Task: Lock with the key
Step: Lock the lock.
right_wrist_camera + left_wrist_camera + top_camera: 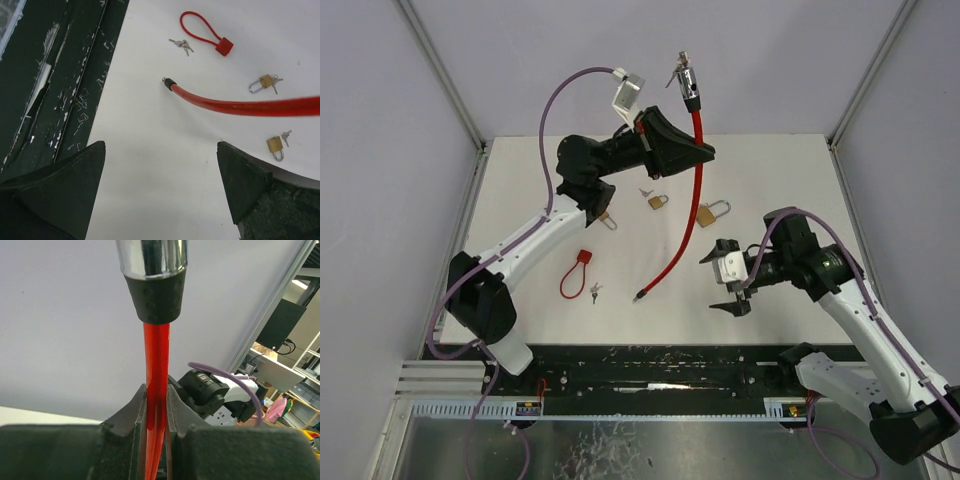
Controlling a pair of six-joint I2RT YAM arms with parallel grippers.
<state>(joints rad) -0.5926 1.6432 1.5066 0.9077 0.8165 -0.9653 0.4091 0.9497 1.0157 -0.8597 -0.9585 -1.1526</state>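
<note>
1. Two arms reach over a white table (780, 180); left and right are the robot's own.
2. Left gripper (700, 152): raised above the far half of the table, its fingers (134, 412) pinched tight on the red cable lock (694, 210), below the chrome head (687, 80).
3. Cable lock: hangs from that grip with the head uppermost and off the table; the free end (640, 295) hangs above the table toward the near edge.
4. Right gripper (710, 282): jaws spread wide, holding nothing, hovering above the table just right of the free end.
5. Loose items on the table: a small red loop lock (577, 275) with keys (595, 292) beside it; brass padlocks (658, 201) lie on either side of the cable's middle.
</note>
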